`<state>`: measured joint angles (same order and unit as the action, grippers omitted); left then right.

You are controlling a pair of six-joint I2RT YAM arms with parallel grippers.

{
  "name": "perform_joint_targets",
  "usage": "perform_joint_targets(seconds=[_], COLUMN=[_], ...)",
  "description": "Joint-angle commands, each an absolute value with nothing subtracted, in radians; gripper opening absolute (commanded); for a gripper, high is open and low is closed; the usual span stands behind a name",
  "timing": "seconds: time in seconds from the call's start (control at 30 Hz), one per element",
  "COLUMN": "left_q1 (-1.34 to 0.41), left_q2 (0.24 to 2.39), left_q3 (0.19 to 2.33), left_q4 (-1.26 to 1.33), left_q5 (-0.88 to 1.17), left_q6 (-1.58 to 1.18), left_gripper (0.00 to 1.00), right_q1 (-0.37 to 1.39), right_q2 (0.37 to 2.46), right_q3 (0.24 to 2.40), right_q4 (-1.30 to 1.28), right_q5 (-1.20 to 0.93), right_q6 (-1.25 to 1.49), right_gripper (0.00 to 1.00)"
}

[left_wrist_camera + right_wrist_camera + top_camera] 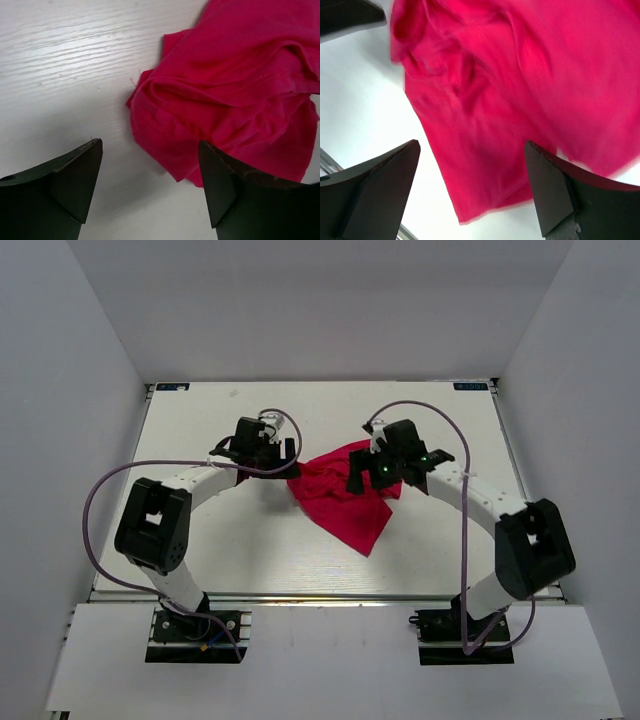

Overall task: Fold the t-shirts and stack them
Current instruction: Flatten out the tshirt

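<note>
My left gripper (150, 145) and right gripper (471, 144) hang released by the crumpled t-shirt (345, 495); I should pinch opposite edges, spreading it.

i count: one crimson-pink t-shirt (340, 505), one white desk (200, 540), two of mine: left gripper (150, 150), right gripper (470, 147).

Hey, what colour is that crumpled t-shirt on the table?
The t-shirt is plain crimson-pink, with no print visible; the left wrist view shows it sharpest.
</note>
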<state>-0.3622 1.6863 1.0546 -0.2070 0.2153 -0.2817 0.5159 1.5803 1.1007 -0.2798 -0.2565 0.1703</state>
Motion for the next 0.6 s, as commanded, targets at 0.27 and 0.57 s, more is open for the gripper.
perform_joint_targets(seconds=[0.27,0.57], left_q1=[-0.402,-0.411], left_q2=[1.758,1.634], left_q3=[1.077,1.040], left_q4=[-0.078,-0.012], left_q5=[0.383,0.376], left_q6=[-0.284,-0.275], left_gripper=[0.39,0.00], right_q1=[0.557,0.597], right_q2=[1.407,1.494], right_q3=[0.752,0.779], right_q4=[-0.347,-0.186], right_q5=[-0.097,-0.066], right_q6=[0.345,0.419], right_gripper=[0.86,0.53])
